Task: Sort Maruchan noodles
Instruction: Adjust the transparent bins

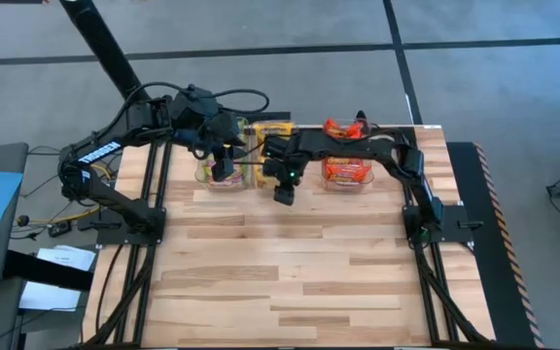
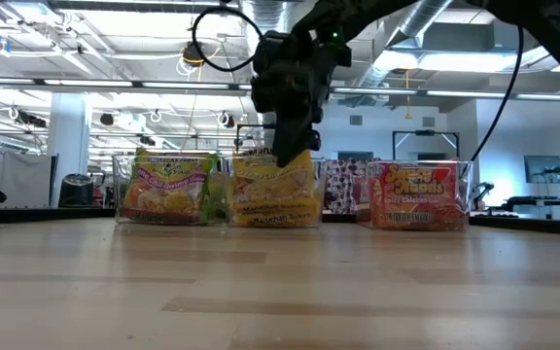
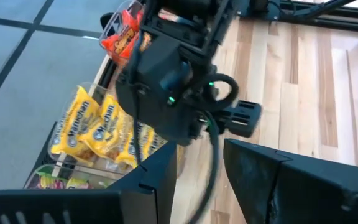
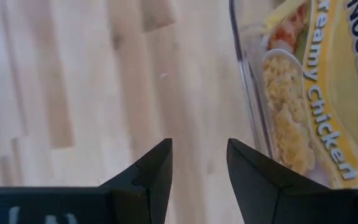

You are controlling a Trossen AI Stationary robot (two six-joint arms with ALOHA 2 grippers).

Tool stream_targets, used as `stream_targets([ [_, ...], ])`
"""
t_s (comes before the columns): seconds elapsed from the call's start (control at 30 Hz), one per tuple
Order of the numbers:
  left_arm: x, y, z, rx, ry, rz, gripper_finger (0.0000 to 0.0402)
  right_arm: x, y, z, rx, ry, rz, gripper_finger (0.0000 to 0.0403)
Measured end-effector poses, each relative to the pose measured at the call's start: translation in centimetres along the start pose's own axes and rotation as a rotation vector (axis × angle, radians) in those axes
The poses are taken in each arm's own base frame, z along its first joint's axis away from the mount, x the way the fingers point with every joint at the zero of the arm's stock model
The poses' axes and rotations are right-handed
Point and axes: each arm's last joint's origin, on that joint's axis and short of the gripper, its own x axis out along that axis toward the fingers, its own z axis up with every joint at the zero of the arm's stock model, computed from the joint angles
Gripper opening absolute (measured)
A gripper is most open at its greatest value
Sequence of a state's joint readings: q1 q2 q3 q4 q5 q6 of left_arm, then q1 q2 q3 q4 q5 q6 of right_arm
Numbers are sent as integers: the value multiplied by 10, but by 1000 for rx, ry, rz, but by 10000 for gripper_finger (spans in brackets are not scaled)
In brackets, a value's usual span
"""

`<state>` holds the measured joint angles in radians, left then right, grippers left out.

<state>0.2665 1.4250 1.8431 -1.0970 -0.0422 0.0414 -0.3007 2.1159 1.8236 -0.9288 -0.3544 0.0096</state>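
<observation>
Three clear bins stand in a row near the table's far edge. The left bin [image 1: 212, 173] holds green-with-pink packets [image 2: 163, 188]. Yellow packets [image 1: 270, 131] [image 3: 101, 127] fill the middle bin, and red-orange packets [image 1: 348, 172] [image 2: 418, 194] the right one. My left gripper [image 1: 225, 165] [image 3: 201, 168] hovers over the left bin, open and empty. My right gripper [image 1: 284, 192] [image 2: 290, 156] [image 4: 199, 158] hangs just off the middle bin's near wall [image 4: 248, 93], pointing down at bare table, open and empty.
The right arm [image 1: 358, 146] reaches across over the right bin toward the middle one, and more red-orange packets [image 1: 343, 126] show behind it. The wooden table [image 1: 290, 282] spreads out on the near side of the bins. Both arm bases stand at the table's left and right edges.
</observation>
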Motion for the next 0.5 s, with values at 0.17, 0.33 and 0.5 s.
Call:
stream_targets([
  [0.17,0,0,-1,1,14,-1,122,-4,-10,2,36,-26,-10,175],
  [0.33,0,0,-2,5,16,-1,122,-7,-9,2,37,-26,39,175],
  [0.5,0,0,-2,10,17,-1,122,-29,-4,-5,58,-6,43,175],
])
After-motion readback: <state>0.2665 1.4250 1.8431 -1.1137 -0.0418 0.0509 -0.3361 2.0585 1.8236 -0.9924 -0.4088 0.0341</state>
